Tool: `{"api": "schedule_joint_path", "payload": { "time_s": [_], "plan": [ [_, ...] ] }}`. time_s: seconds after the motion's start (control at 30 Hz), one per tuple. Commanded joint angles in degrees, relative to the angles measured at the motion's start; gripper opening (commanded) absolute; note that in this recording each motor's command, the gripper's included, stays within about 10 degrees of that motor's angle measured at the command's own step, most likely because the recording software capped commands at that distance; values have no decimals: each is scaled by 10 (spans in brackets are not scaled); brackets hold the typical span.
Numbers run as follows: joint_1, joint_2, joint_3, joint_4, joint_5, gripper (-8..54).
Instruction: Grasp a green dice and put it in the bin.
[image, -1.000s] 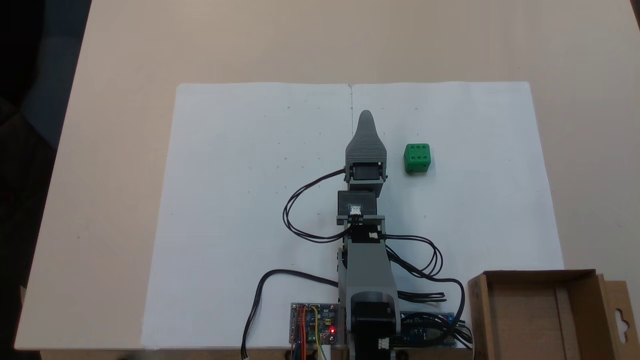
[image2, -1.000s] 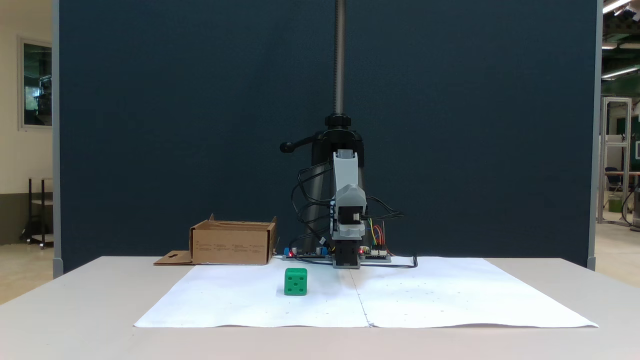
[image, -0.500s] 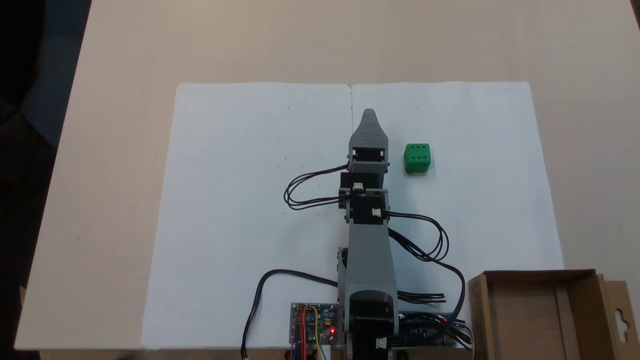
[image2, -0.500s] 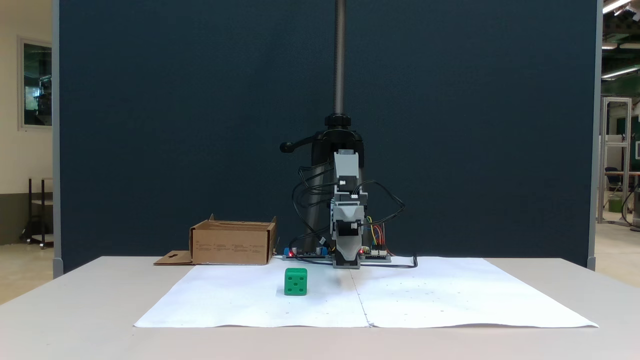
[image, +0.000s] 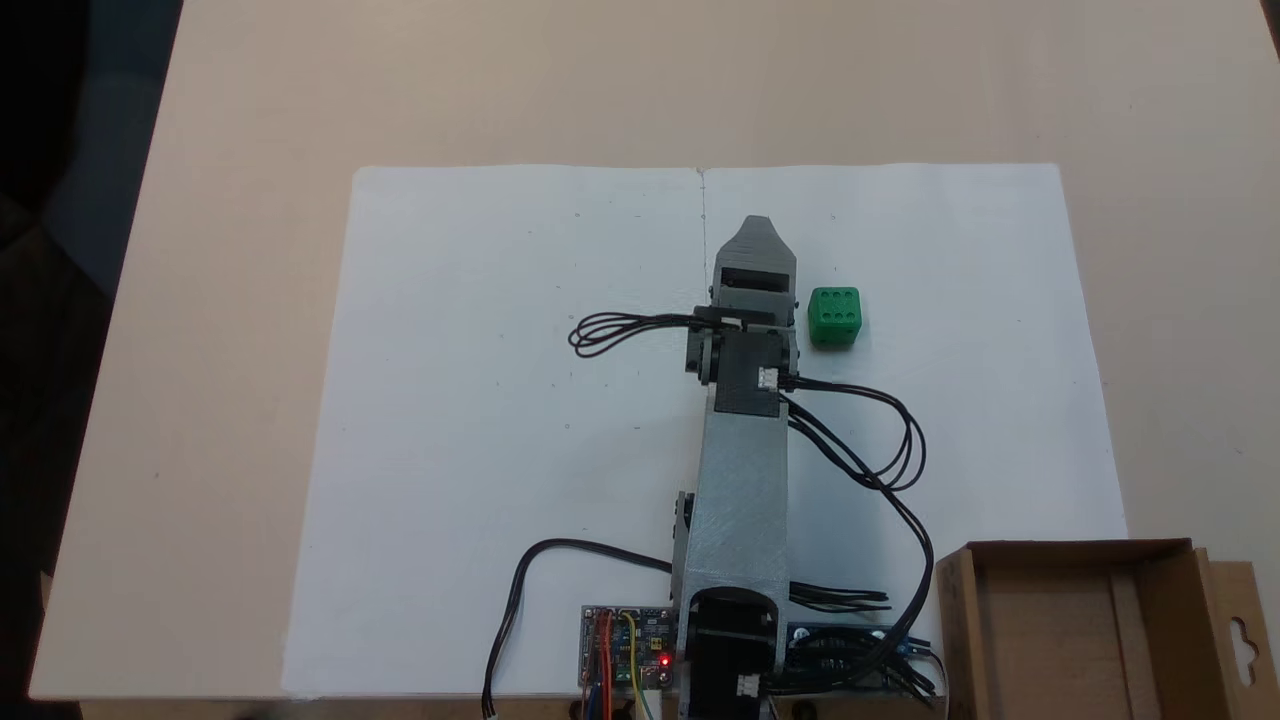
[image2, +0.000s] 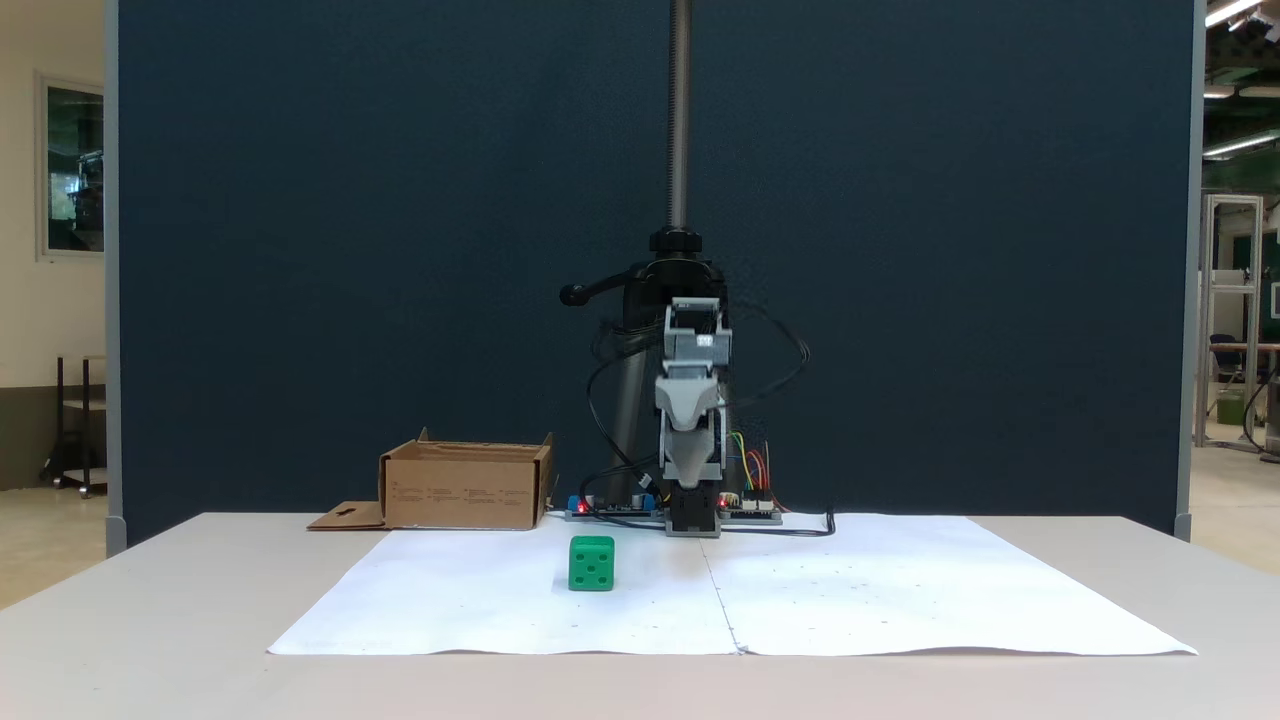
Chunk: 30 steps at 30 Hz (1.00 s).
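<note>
In a fixed view, the end effector (image: 757, 225), its spread impossible to tell, hangs just left of the untouched green dice (image: 834, 317), the bin (image: 1060, 552) empty; grasp and drop remain.

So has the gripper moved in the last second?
Yes. In the top-down fixed view the gripper has shifted right of the paper seam, toward the dice; in the front view it hangs about as high off the table as before.

Bin (image: 1060, 640) cut off at the lower picture edge, right of the arm's base; jaws stacked one behind another, gap unreadable; cables (image2: 770, 370) motion-blurred
</note>
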Motion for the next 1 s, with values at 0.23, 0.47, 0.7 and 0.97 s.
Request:
{"api": "schedule_joint_path", "payload": {
  "time_s": [0.23, 0.47, 0.7, 0.97],
  "plan": [
    [55, -110, -158, 231, -25, 432],
    [112, -214, -270, 313, -29, 432],
    [136, -282, -312, 309, -110, 433],
    [148, -314, -318, 309, -206, 435]
  ]
}}
